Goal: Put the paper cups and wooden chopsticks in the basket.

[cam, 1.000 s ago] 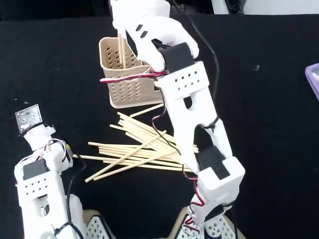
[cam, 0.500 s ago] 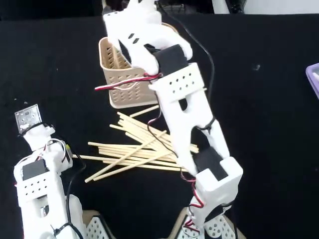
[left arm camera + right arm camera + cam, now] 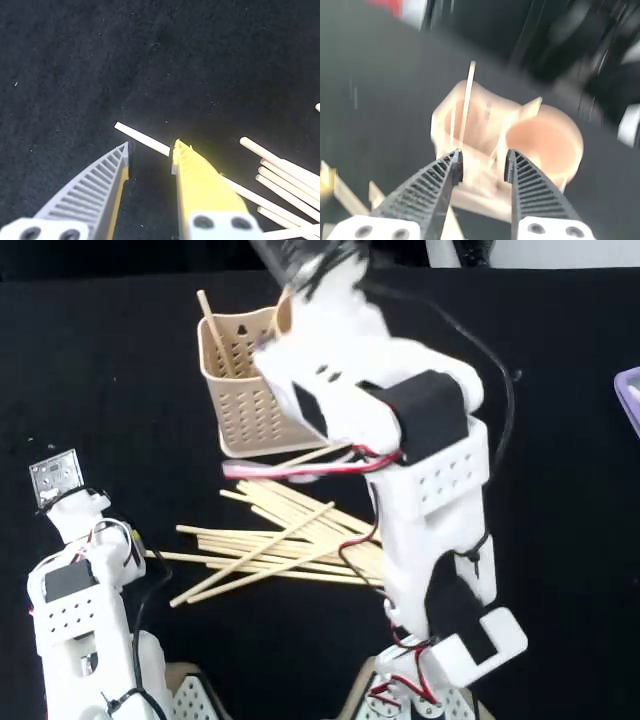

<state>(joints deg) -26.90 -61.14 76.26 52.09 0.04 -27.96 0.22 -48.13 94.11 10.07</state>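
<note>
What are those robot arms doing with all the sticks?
They are tidying up. The right arm is over the basket, jaws open; two chopsticks stand inside, and a paper cup is in or beside it, I cannot tell. The left arm has open jaws above the end of a loose chopstick on the table. A pile of chopsticks is not yet packed.

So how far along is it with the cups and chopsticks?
Done: a paper cup and at least one chopstick stand in the basket. In hand: nothing; right gripper open near the basket, left gripper open over a loose chopstick. Left: the chopstick pile on the table.
</note>
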